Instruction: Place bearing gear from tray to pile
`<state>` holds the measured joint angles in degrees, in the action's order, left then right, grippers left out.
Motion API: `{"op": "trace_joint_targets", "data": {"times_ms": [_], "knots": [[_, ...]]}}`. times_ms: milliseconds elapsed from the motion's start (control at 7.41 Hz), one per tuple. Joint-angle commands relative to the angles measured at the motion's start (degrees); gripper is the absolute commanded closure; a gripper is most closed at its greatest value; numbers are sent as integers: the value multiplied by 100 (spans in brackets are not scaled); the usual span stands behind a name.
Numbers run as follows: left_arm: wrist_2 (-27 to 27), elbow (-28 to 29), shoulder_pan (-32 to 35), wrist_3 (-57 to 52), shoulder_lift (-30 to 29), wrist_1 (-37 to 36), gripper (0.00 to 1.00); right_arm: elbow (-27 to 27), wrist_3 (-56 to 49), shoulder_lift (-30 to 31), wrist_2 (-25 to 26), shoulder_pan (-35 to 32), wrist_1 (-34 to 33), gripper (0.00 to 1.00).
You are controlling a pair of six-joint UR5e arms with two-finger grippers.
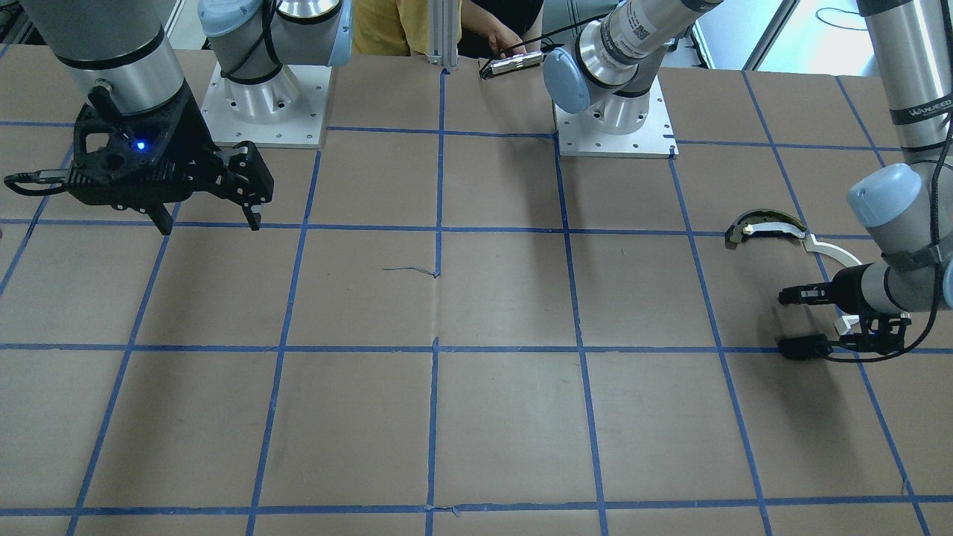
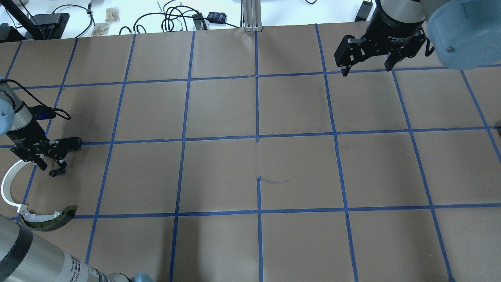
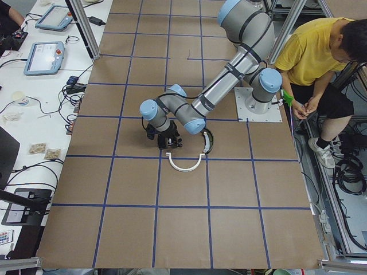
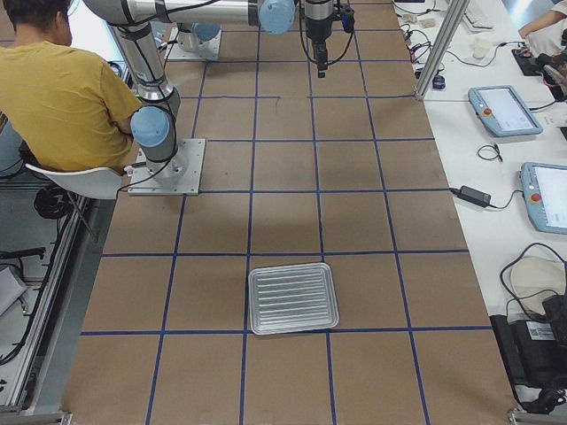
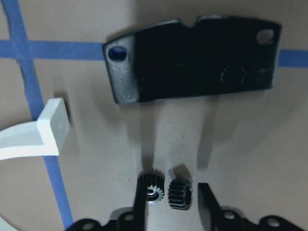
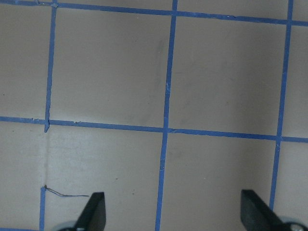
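The bearing gear (image 5: 179, 193), two tiny black toothed wheels side by side, lies on the paper between the fingers of my left gripper (image 5: 172, 197). The jaws stand open, with a gap on the gear's right side. This gripper (image 2: 57, 171) points down at the table's left end (image 1: 802, 296). The pile surrounds it: the flat black plate (image 5: 192, 62) just ahead (image 2: 72, 143), the white arc strip (image 2: 6, 188) and the dark olive-edged piece (image 2: 51, 219). The silver tray (image 4: 292, 297) looks empty. My right gripper (image 2: 366, 66) hangs open and empty, high at the far right.
Blue tape lines grid the brown paper table. The two arm bases (image 1: 260, 97) (image 1: 614, 119) stand at the robot's edge. A person in yellow (image 3: 309, 51) sits behind the bases. Cables and tablets lie on the white bench (image 4: 505, 106) beyond the far edge.
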<state>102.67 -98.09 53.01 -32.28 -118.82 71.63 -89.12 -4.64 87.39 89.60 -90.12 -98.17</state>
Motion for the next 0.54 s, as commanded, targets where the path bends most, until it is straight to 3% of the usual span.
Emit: {"op": "trace_joint_targets", "data": {"times_ms": [0, 405], "knots": [[16, 26, 8, 2, 34, 9, 0, 0, 7, -3, 5, 4, 0, 0], [-80, 524, 497, -7, 411, 157, 0, 0, 16, -3, -4, 4, -9, 0]]}}
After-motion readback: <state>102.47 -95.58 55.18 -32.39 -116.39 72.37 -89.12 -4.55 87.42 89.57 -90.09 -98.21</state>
